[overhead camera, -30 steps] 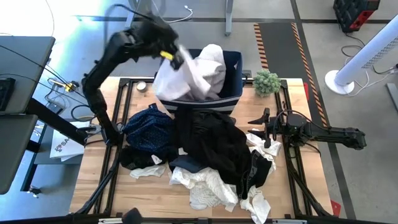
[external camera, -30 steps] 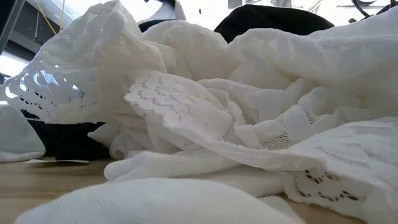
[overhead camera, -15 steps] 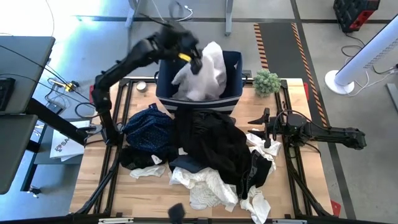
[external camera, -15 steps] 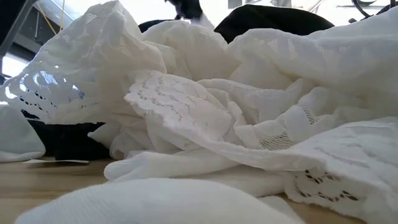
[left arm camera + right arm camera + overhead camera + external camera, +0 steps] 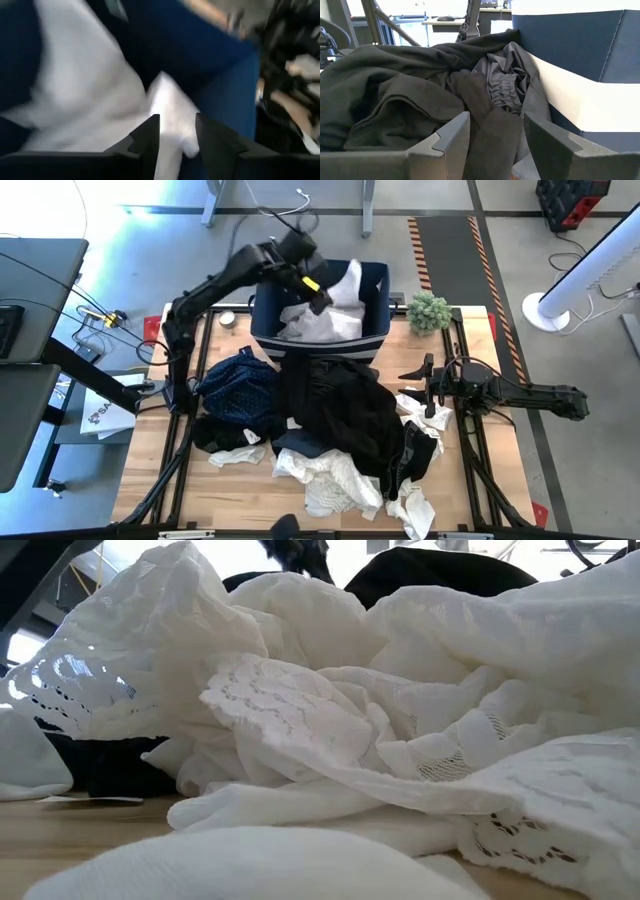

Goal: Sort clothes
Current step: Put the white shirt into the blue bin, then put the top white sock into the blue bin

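My left gripper point(image 5: 318, 292) is down in the dark blue bin point(image 5: 376, 282) at the table's far edge, letting go of a white shirt point(image 5: 325, 322) that lies bunched inside the bin. A heap of black garments point(image 5: 340, 405) lies mid-table. A navy dotted garment point(image 5: 238, 385) lies to its left. White lace shirts point(image 5: 335, 480) and small white socks point(image 5: 412, 510) lie near the front edge, and they fill the low view point(image 5: 350, 740). My right gripper point(image 5: 420, 385) rests open at the heap's right side, facing the black cloth point(image 5: 410, 100). My left gripper is opening its two fingers to let the white shirt point(image 5: 172, 107) go. It comes slanting down from above into the bin. The shirt lies slack on the bin's contents.
A small green plant point(image 5: 430, 310) stands right of the bin. The bin's blue and white wall point(image 5: 580, 80) is close beside my right gripper. Bare wood shows at the table's front left point(image 5: 230, 500). A desk point(image 5: 30, 310) stands off the table's left.
My left gripper has carried the white shirt from above the left part of the bin's far rim toward the table's right and down into the bin. The shirt, which hung spread below the gripper and over the bin's near rim, now lies bunched inside the bin.
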`<control>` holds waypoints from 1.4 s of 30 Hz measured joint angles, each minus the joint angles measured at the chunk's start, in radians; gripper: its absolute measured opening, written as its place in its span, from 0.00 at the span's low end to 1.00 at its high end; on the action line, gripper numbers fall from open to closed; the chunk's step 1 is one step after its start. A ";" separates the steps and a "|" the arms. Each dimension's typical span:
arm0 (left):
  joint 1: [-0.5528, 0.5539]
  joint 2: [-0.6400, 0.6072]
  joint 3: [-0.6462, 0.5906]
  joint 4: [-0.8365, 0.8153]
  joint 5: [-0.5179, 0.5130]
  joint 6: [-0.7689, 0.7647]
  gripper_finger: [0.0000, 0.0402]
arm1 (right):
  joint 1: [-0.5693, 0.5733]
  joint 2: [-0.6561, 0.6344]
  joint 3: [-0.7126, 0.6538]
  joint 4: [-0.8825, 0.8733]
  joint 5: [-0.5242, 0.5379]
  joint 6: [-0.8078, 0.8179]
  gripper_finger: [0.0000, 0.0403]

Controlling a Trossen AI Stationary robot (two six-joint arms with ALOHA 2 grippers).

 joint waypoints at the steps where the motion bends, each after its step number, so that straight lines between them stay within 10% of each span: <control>1: -0.002 -0.011 0.038 0.002 -0.031 0.017 0.32 | 0.000 0.000 0.000 0.000 0.000 0.000 0.46; 13: -0.184 -0.215 0.034 -0.027 -0.154 0.018 0.32 | 0.000 0.000 0.000 0.000 0.000 0.000 0.46; 28: -0.757 -0.317 0.033 -0.385 -0.872 -0.550 0.32 | 0.000 0.000 0.000 0.000 0.000 0.000 0.46; 38: -1.020 -0.315 0.006 -0.473 -1.100 -0.877 0.32 | -0.002 0.001 -0.002 0.032 0.030 -0.330 0.46; 42: -1.054 -0.321 -0.017 -0.476 -1.168 -0.837 0.32 | 0.000 0.005 -0.001 0.292 -0.074 0.090 0.46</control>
